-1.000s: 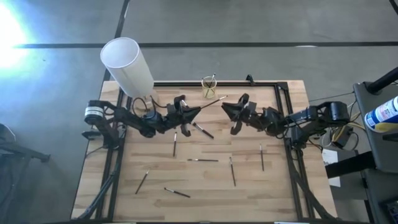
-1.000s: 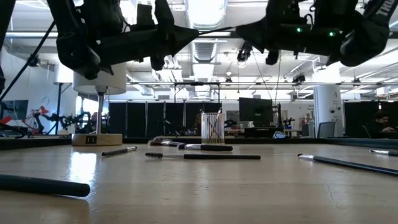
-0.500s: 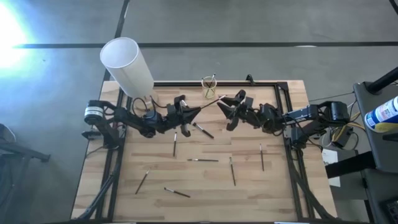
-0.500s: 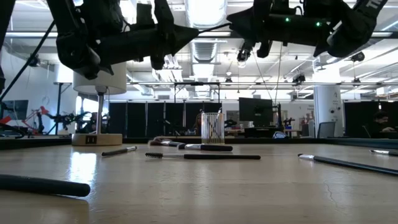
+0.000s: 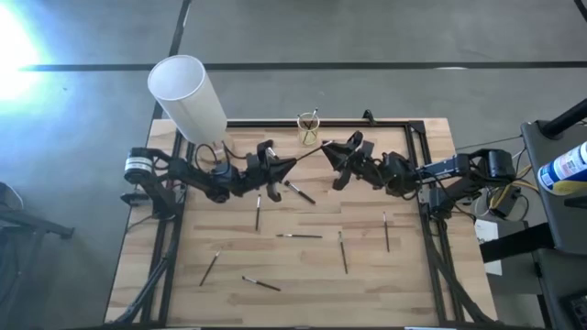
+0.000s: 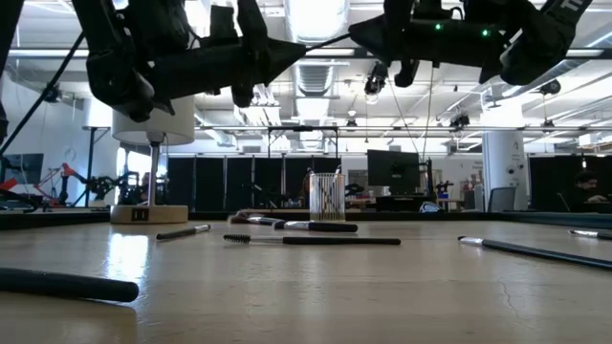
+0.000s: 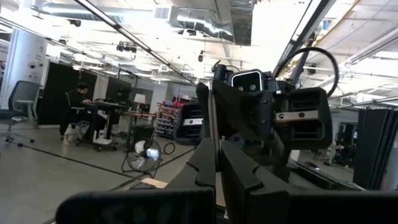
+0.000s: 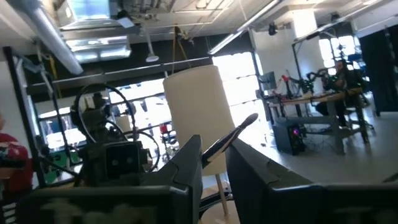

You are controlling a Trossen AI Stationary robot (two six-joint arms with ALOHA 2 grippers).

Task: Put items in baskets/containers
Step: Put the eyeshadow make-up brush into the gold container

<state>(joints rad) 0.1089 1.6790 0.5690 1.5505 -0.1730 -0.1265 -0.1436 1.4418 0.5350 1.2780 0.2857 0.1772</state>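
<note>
I have both arms raised over the far half of the bench (image 5: 303, 266), tips pointing at each other. My left tool (image 5: 292, 163) is clenched on a thin dark brush (image 5: 310, 152) that slants up toward the right tool (image 5: 330, 156). That brush runs between the right tool's fingers (image 8: 186, 163), which sit close on either side of it; I cannot tell whether they actually pinch it. The glass cup (image 5: 308, 129) stands at the far edge, just beyond the two tips, with brushes already upright in it. More brushes (image 5: 299, 236) lie scattered flat on the bench, well apart. A tall white cylinder (image 5: 188, 98) stands at the far left corner.
</note>
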